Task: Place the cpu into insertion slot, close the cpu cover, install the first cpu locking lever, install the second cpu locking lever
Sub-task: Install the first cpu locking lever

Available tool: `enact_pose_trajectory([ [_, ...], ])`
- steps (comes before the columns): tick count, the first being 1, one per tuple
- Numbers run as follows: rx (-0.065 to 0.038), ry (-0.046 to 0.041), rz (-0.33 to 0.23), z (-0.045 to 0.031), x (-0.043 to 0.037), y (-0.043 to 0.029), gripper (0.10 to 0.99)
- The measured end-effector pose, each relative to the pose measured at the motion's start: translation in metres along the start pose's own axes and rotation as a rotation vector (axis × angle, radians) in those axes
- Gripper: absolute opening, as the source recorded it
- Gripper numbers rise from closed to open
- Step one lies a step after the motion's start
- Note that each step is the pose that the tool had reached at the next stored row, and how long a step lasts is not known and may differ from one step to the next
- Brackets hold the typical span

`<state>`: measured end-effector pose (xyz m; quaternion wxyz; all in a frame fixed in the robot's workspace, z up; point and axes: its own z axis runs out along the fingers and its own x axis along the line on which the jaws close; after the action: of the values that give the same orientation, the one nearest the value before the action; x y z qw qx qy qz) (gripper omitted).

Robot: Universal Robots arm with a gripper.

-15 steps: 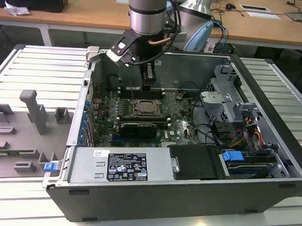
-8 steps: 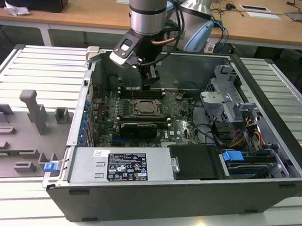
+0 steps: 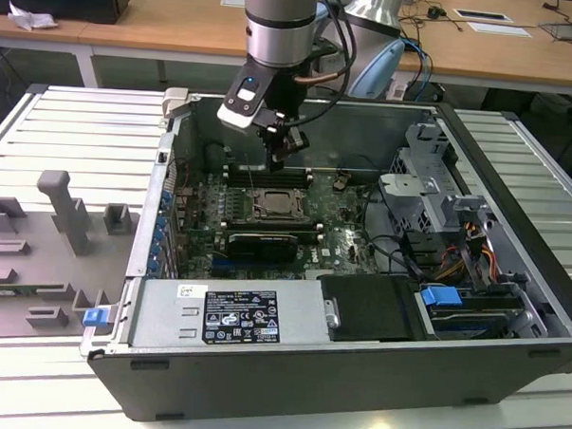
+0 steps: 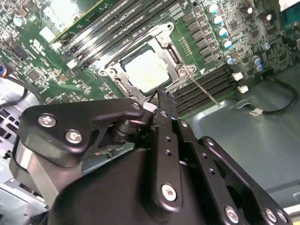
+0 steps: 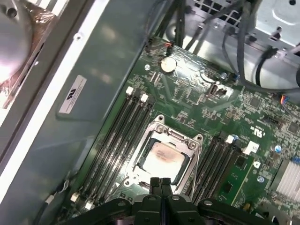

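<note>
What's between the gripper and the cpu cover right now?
Nothing visible. The gripper, jaws shut, hangs above the cover with open air between them. The cpu shows through the cover's window. A thin lever sticks out beside the cover, off to one side of the jaws.

Silver-grey arm [image 3: 280, 24] with black band, dark cables [image 3: 344, 54], white wrist box [image 3: 243, 103], perhaps a camera, and black screw-studded pincer [image 4: 161, 96].

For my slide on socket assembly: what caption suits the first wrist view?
Shut gripper poised over an edge of the cpu cover, memory slots flanking.
</note>
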<state>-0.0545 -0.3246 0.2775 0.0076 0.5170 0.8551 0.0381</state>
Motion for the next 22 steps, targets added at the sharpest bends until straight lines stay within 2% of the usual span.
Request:
enact_pose_trajectory([
  [4,0.002,0.0042,-0.058,0.0000,0.0000,0.0000,0.106],
  [22,0.005,0.0143,-0.195,0.0000,0.0000,0.0000,0.106],
])
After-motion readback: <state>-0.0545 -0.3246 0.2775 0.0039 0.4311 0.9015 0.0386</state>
